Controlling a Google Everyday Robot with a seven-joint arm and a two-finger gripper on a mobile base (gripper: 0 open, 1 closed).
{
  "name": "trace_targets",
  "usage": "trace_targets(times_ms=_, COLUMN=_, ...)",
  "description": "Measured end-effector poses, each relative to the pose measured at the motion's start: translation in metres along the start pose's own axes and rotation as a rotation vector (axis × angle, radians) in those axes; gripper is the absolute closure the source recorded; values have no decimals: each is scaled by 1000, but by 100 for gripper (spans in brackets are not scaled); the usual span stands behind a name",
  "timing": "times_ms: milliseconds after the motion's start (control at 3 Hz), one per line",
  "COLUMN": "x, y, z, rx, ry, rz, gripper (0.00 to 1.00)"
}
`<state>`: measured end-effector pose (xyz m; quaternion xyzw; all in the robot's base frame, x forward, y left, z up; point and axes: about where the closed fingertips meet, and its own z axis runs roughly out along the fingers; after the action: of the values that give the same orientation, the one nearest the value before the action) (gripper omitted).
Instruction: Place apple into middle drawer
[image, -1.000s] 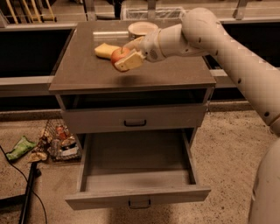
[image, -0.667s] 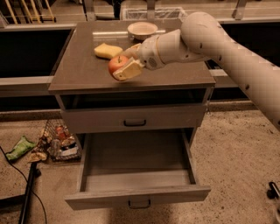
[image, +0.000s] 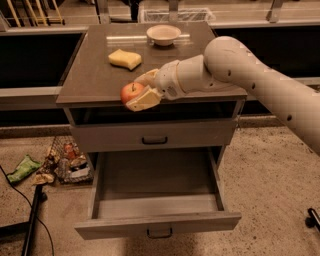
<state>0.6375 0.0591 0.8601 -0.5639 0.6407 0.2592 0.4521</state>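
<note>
Nearest, the wide grey wood-grain middle drawer (image: 190, 220) with its small dark bar handle stood pulled out, well below the small round red apple (image: 130, 92). Above it the matching grey upper drawer (image: 110, 138) was shut. At the front edge of the brown desk (image: 92, 75), left of its middle, the cream two-finger claw (image: 136, 93) was closed round the apple, one finger above and one beneath, holding it just over that edge. Further back lay a yellow wavy sponge (image: 125, 58), and a pale round bowl (image: 163, 34) sat by the far edge.
</note>
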Motion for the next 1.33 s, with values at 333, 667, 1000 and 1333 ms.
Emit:
trace_targets(times_ms=333, x=1, y=21, z=-13, rx=46, ry=-18, rz=-15, gripper=100)
trace_targets(times_ms=667, x=24, y=51, z=-24, rx=87, ry=-17, rz=6, gripper=100)
trace_targets(times_ms=1000, x=59, y=71, z=-34, rx=122, ry=-9, rz=67, gripper=100)
trace_targets(times_ms=1333, x=107, y=86, z=-44, rx=168, ry=-18, rz=142, gripper=100)
